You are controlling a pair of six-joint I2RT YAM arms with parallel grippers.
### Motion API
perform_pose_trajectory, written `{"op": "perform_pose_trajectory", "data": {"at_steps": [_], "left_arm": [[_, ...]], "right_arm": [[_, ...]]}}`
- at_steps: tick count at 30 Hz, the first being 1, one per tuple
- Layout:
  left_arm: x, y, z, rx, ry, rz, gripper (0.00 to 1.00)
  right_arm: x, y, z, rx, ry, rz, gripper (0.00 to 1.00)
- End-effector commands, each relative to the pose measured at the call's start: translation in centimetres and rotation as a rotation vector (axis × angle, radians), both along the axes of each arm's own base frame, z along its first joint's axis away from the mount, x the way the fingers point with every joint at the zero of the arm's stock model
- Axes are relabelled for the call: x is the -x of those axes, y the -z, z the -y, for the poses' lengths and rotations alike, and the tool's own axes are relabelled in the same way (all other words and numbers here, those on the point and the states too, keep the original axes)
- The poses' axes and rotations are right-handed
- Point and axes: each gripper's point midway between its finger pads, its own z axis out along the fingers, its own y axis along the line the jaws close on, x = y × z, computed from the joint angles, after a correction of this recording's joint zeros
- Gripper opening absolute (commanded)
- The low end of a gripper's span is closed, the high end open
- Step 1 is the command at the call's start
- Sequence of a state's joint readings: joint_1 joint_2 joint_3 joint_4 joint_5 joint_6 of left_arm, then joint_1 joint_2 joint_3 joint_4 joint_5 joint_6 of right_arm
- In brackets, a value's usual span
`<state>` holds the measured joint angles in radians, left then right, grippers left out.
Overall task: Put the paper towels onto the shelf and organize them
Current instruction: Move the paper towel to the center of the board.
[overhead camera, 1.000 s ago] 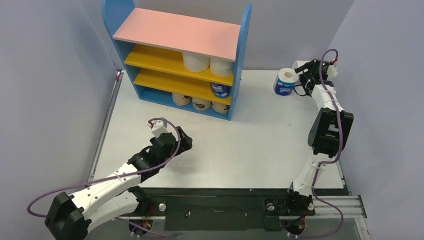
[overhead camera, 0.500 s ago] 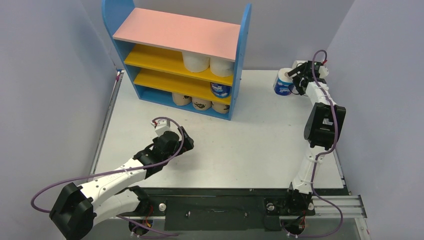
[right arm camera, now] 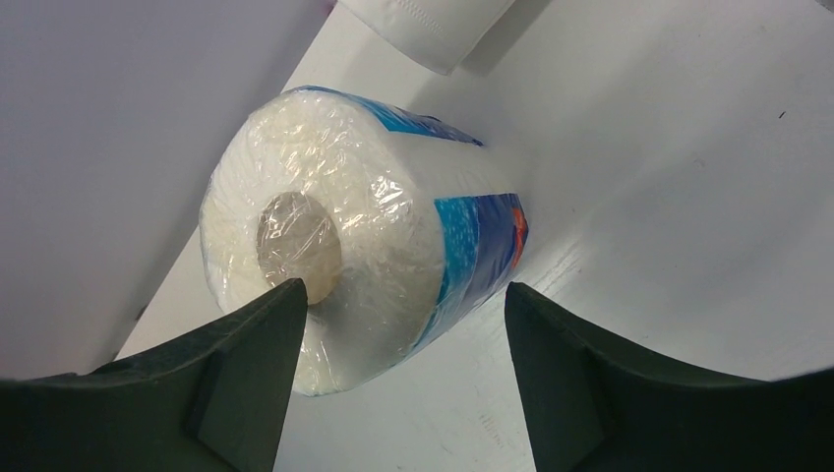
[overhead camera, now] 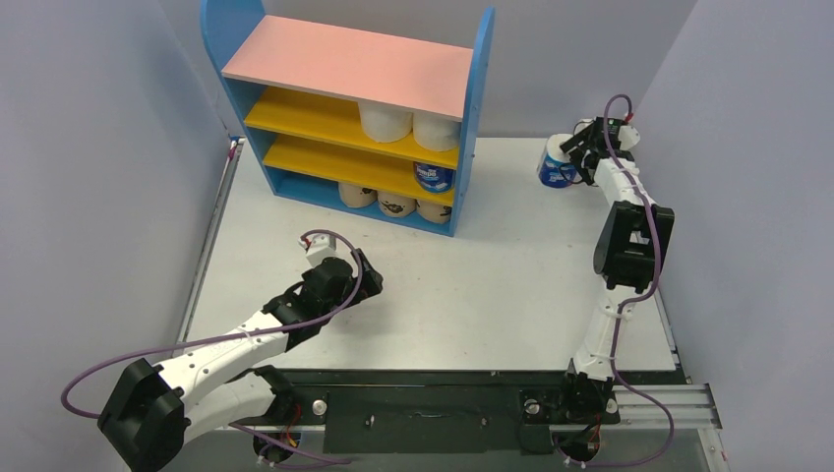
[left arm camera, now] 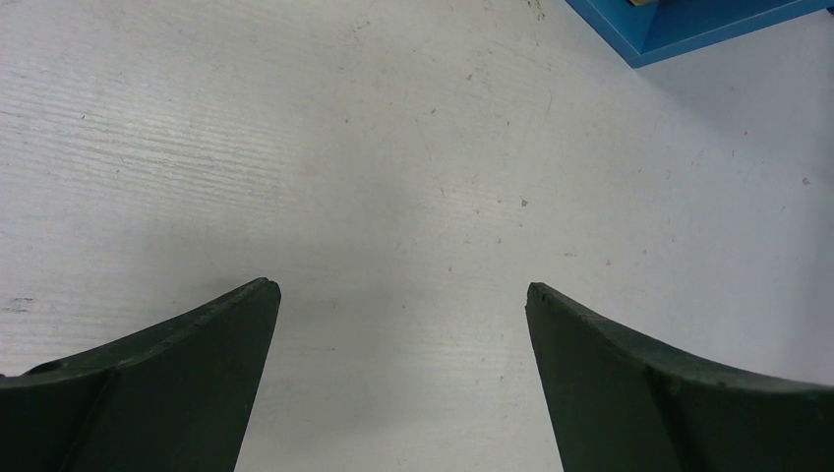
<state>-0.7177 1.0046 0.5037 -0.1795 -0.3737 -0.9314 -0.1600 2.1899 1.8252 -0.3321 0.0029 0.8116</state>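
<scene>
A blue-wrapped paper towel roll point(overhead camera: 557, 163) point(right arm camera: 364, 226) stands at the table's back right. My right gripper point(overhead camera: 578, 147) point(right arm camera: 403, 295) is open and straddles the roll's top. Its left finger lies against the core end, and the right finger stands apart from the blue wrap. The shelf point(overhead camera: 349, 64) stands at the back left. It holds two white rolls point(overhead camera: 386, 120) on the upper yellow board, a blue roll point(overhead camera: 434, 176) on the lower one, and tan rolls point(overhead camera: 396, 205) on the base. My left gripper point(overhead camera: 364, 285) point(left arm camera: 403, 290) is open over bare table.
Another white roll point(right arm camera: 423, 25) lies just behind the blue one, close to the right wall. The shelf's blue base corner point(left arm camera: 688, 25) shows ahead of my left gripper. Grey walls close in the table on both sides.
My right gripper has moved left onto the blue-wrapped roll and its jaws have narrowed around it. My left arm shifted slightly forward early on, then stayed still.
</scene>
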Motion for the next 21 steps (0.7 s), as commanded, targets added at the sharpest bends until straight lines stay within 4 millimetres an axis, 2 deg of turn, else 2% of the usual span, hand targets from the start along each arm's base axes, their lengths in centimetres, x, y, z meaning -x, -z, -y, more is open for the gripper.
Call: {"op": "perform_pose_trajectory", "data": {"at_steps": [1, 5, 6, 9, 10, 11, 12, 15, 17, 18, 19, 20, 21], "left_arm": [[-1.0, -2.2, 0.9, 0.053, 0.009, 0.054, 0.96], [-0.9, -2.4, 1.0, 0.064, 0.014, 0.061, 0.96], [-0.9, -2.5, 1.1, 0.069, 0.017, 0.063, 0.96], [-0.7, -2.5, 1.3, 0.08, 0.03, 0.062, 0.96], [-0.6, -2.7, 1.3, 0.085, 0.033, 0.064, 0.96], [-0.5, -2.6, 1.3, 0.086, 0.038, 0.061, 0.96], [-0.4, -2.7, 1.3, 0.09, 0.04, 0.064, 0.96], [-0.2, -2.8, 1.3, 0.1, 0.047, 0.065, 0.96], [0.0, -2.9, 1.4, 0.11, 0.051, 0.069, 0.96], [0.1, -3.0, 1.4, 0.115, 0.054, 0.07, 0.96], [0.1, -3.0, 1.4, 0.118, 0.057, 0.07, 0.96], [0.2, -3.1, 1.4, 0.123, 0.058, 0.073, 0.96], [0.3, -3.1, 1.5, 0.126, 0.063, 0.073, 0.96]], "right_arm": [[0.5, 0.1, -0.7, 0.072, -0.011, -0.042, 0.68], [2.0, 0.3, -1.4, 0.127, -0.005, -0.076, 0.65], [2.5, 1.0, -1.9, 0.138, -0.014, -0.097, 0.65], [3.7, 1.2, -2.5, 0.162, -0.016, -0.12, 0.62], [4.5, 2.0, -2.9, 0.166, -0.026, -0.144, 0.61], [4.8, 1.8, -3.0, 0.174, -0.025, -0.141, 0.61], [5.5, 2.5, -3.4, 0.18, -0.035, -0.164, 0.61], [6.9, 2.7, -4.0, 0.2, -0.043, -0.179, 0.6], [8.6, 4.1, -4.8, 0.202, -0.059, -0.213, 0.6], [9.0, 3.9, -5.0, 0.203, -0.06, -0.207, 0.6], [10.0, 4.9, -5.0, 0.2, -0.058, -0.229, 0.6], [10.3, 4.4, -5.7, 0.199, -0.068, -0.21, 0.6], [11.5, 5.6, -6.6, 0.195, -0.085, -0.233, 0.59]]}}
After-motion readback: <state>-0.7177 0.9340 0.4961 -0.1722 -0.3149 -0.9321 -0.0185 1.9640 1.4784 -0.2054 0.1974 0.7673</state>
